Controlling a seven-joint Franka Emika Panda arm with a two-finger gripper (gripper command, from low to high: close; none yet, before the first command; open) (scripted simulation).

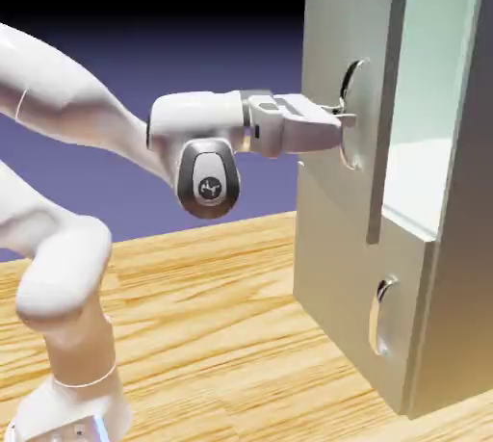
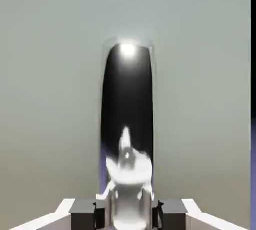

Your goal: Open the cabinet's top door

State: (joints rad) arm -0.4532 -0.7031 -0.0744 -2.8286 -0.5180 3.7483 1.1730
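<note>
Pull step: gripper (image 1: pixel 339 122) jaws clamped on the top door (image 1: pixel 332 55) handle (image 2: pixel 127 124) (door already ajar). Next: swing it outward along the hinge arc.

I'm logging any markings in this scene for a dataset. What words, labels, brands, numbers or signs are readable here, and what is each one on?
No readable text in either view.
Small white emblem on the dark round cap of the arm's wrist: a mark, too small to read as letters.
Cabinet, top door, its handle: plain, no labels.
</note>
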